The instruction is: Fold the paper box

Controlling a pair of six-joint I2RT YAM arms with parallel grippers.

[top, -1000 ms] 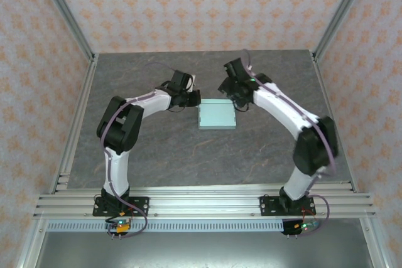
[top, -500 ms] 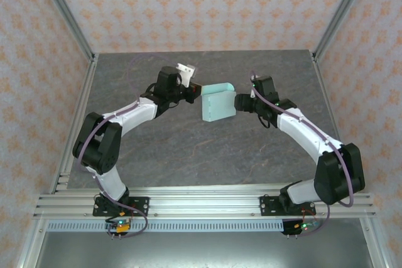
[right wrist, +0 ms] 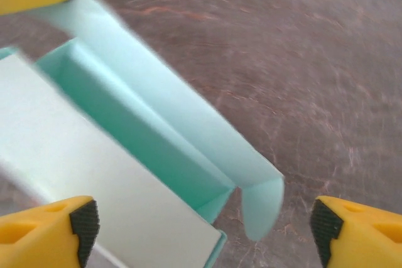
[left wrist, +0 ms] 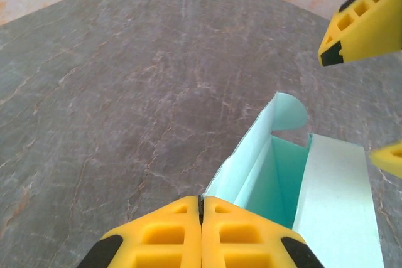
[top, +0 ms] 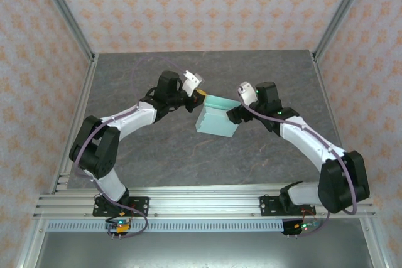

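Observation:
The paper box [top: 217, 122] is pale mint-blue card, partly folded, tilted up off the table's middle with its lid flap open. My left gripper [top: 201, 94] is shut on the far left corner of that flap; in the left wrist view its fingertips [left wrist: 201, 208] pinch the flap's edge of the box [left wrist: 295, 167]. My right gripper [top: 233, 114] stands open at the box's right end. In the right wrist view its fingers [right wrist: 47, 227] are spread wide on either side of the box [right wrist: 94, 155], whose rounded tab [right wrist: 264, 208] hangs free.
The grey stone-pattern table [top: 188, 155] is bare around the box. Metal frame posts and patterned walls close in the back and sides. The aluminium rail [top: 201, 202] with both arm bases runs along the near edge.
The box, flat on the table a second ago, has been lifted and tilted. My right gripper has opened wider at the box's right end. The left keeps its pinch.

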